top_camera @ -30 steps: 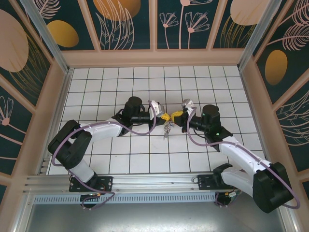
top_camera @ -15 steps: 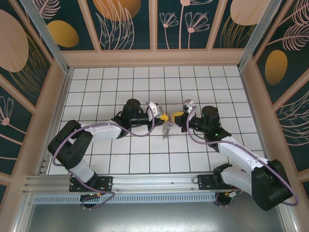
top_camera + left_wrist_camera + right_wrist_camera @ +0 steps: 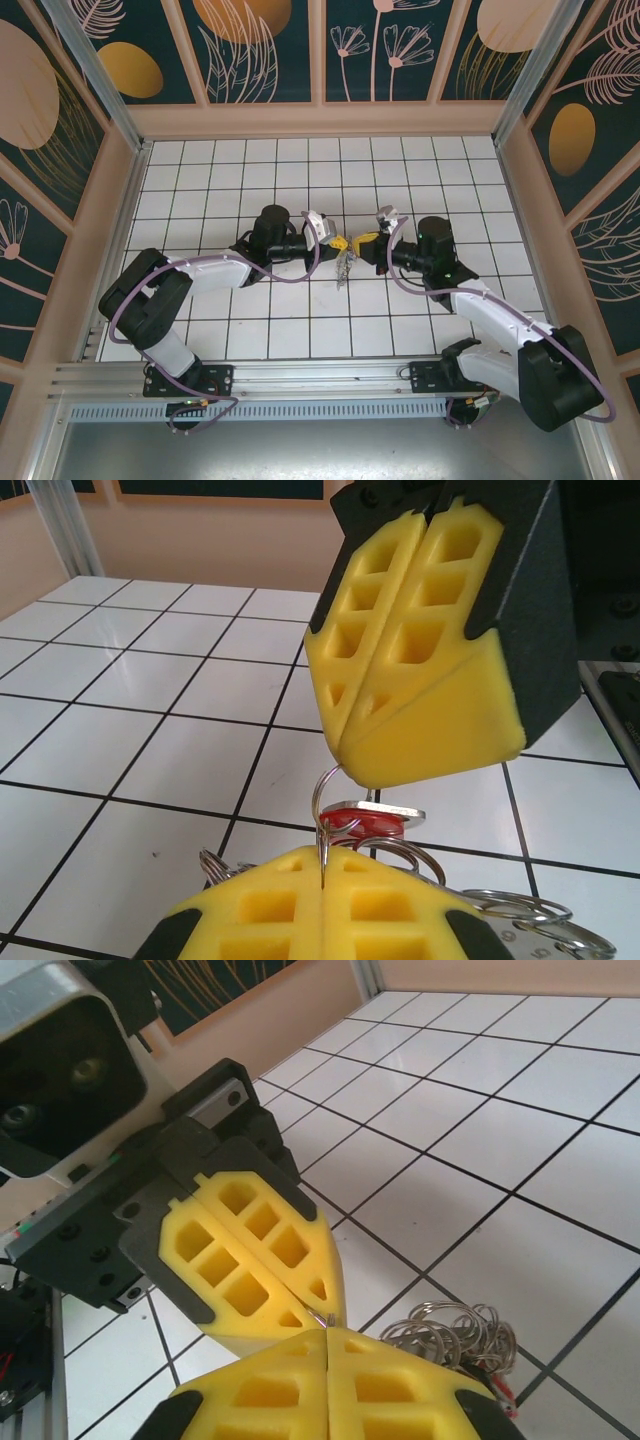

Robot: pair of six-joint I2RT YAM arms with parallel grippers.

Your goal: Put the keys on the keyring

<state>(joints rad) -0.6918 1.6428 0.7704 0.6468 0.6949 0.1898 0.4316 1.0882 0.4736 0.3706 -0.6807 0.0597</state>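
Note:
My two grippers meet tip to tip above the middle of the tiled floor. The left gripper [image 3: 338, 243] [image 3: 325, 865] is shut on the thin wire of the keyring [image 3: 316, 800]. The right gripper [image 3: 366, 240] [image 3: 328, 1335] is shut too, and its pads pinch the same wire loop from the other side. A key [image 3: 362, 823] with a red head and a flat silvery blade hangs with the rings below the two sets of pads. The keyring's bunch of small silvery rings [image 3: 346, 266] [image 3: 445, 1332] hangs below the grippers.
White tiled floor [image 3: 250, 320] stretches all round the grippers. Wooden walls with dark patterned panels [image 3: 265, 50] fence it at the back and sides. Both arm bases stand on the metal rail [image 3: 320, 375] at the near edge.
Both grippers have stayed pinched together at the centre. The right wrist has shifted slightly, and the hanging bunch of rings has barely moved.

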